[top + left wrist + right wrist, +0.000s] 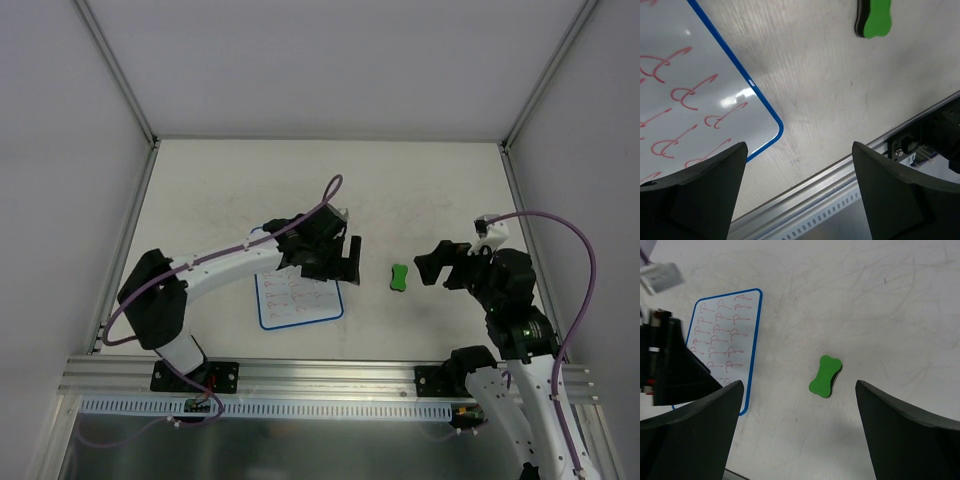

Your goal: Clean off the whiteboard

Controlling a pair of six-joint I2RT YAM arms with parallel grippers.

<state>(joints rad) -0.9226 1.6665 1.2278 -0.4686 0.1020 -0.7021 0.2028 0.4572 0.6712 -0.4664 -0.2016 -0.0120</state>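
Red squiggles all over the whiteboard, lying flat on the counter toward the near left, far corner tucked under the left claw. Spread wide, pinching nothing, same for the right claw. Green eraser sitting loose between the two claws.

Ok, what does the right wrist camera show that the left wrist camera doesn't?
Only the right wrist view: the whiteboard nearly whole, with its rows of red marks, the left arm covering part of it, and the whole green bone-shaped eraser. Only the left wrist view: the aluminium rail at the table's edge; there just one rounded board corner shows, and the eraser is cut off at the top. Both: the board, the eraser, the scuffed tabletop, and that camera's own pincer, the right pincer and the left pincer, open and empty.
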